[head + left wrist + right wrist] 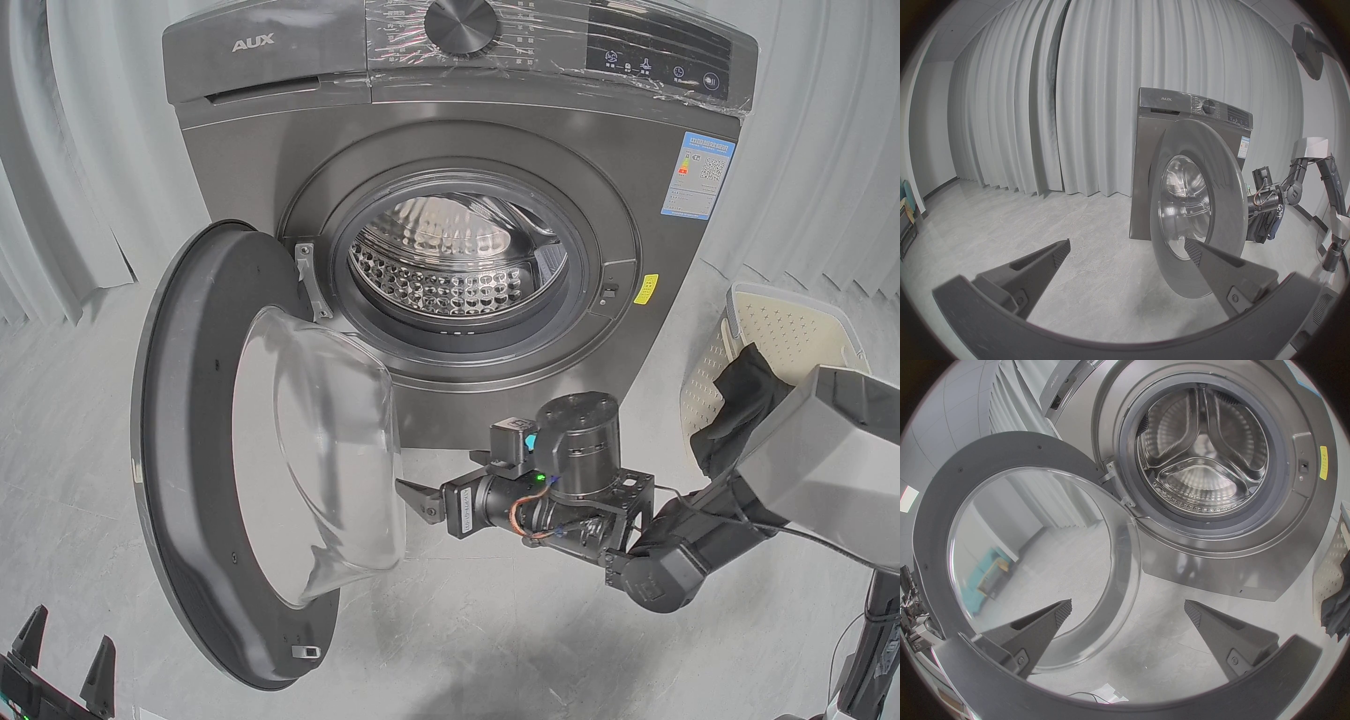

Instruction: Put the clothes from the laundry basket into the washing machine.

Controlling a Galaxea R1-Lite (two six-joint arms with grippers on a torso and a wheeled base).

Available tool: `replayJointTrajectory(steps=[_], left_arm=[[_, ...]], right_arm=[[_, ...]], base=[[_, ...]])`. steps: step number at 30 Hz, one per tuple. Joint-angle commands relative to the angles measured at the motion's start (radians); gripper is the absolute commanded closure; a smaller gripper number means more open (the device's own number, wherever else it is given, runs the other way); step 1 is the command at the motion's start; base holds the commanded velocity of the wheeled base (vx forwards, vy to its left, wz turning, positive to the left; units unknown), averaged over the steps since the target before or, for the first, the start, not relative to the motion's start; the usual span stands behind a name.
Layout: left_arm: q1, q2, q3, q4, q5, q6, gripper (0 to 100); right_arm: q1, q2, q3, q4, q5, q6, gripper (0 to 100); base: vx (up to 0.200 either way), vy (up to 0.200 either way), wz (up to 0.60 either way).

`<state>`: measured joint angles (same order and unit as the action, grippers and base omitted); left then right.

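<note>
Your right claw hangs low in front of the washing machine, below its open mouth, fingers spread with nothing between them. The left claw sits well off the machine's front to the left, beyond the swung-out door, likewise spread and empty. The drum looks bare, so I judge that no load has gone in yet.

The clothes — a black garment and a navy one with white marks are all you can see — drape over the near rim of the laundry basket, which stands on the floor just beside the machine's right front corner.

Watch for these. The right claw's tips sit close to the door's bulging glass. A sweep towards the machine's left would strike it, and a knock could swing the door further open, away from the mouth. The right arm bends close to the basket, so a fast turn towards the machine's right could shove or tip it. The black garment is limp and half outside the basket. A shallow pinch on one fold may slip, or leave a trailing end that drags on the floor or catches on the seal around the machine's mouth. Grip deep, lift high, and carry it well inside the drum before you let go.
</note>
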<state>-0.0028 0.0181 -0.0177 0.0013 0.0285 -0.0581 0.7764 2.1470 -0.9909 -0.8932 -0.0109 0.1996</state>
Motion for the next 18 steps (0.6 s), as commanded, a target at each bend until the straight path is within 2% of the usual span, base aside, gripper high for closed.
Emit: replayJointTrajectory(steps=[1,8,18], left_arm=[[0.0,-0.012,0.016,0.0,0.001,0.0,0],[0.0,-0.012,0.016,0.0,0.001,0.0,0],[0.0,-0.012,0.016,0.0,0.001,0.0,0]], right_arm=[[0.034,0.07,-0.046,-0.007,-0.009,0.001,0],[0.072,0.109,-0.111,-0.073,-0.009,0.001,0],[0.058,0.111,-0.153,-0.059,-0.004,0.0,0]], base=[[0.0,0.0,0.0],[0.0,0.0,0.0],[0.0,0.0,0.0]])
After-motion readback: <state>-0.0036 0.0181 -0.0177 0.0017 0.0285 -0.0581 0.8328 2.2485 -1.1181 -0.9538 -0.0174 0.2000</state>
